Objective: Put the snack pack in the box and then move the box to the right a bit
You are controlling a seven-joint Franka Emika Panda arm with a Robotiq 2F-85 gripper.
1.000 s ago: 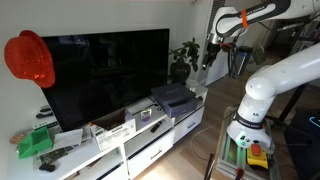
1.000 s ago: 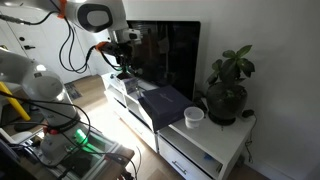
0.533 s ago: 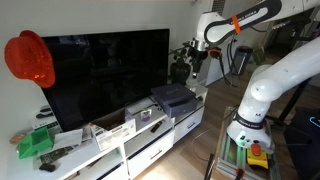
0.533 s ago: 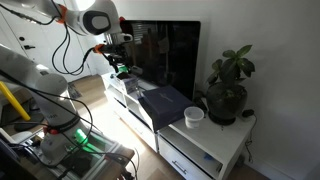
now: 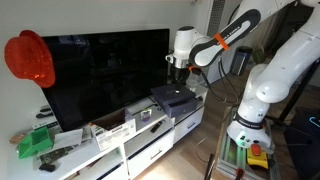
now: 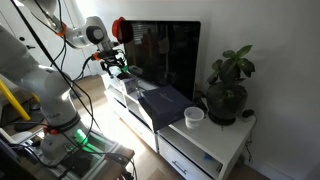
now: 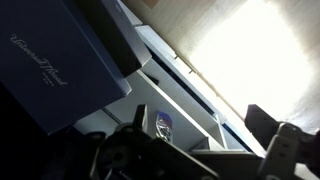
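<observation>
My gripper (image 5: 178,72) hangs open and empty above the white TV stand (image 5: 150,150), just past the flat blue-grey case (image 5: 172,96). It also shows in front of the TV (image 6: 114,67). In the wrist view the gripper (image 7: 200,125) has its dark fingers (image 7: 262,120) spread wide. A small blue and white snack pack (image 7: 163,124) lies on the stand between them, far below. The same pack (image 5: 148,117) shows in an exterior view. The whitish box (image 5: 117,129) with dark print sits further along the stand, close to the gripper.
A large dark TV (image 5: 100,70) stands behind the stand. A green object (image 5: 35,143) lies at one end; a white cup (image 6: 194,116) and a potted plant (image 6: 228,85) stand at the other. A red hat (image 5: 30,58) hangs on the upper corner of the TV.
The arm has swung along the stand, away from the plant end and towards the whitish box. The jaws have stayed open.
</observation>
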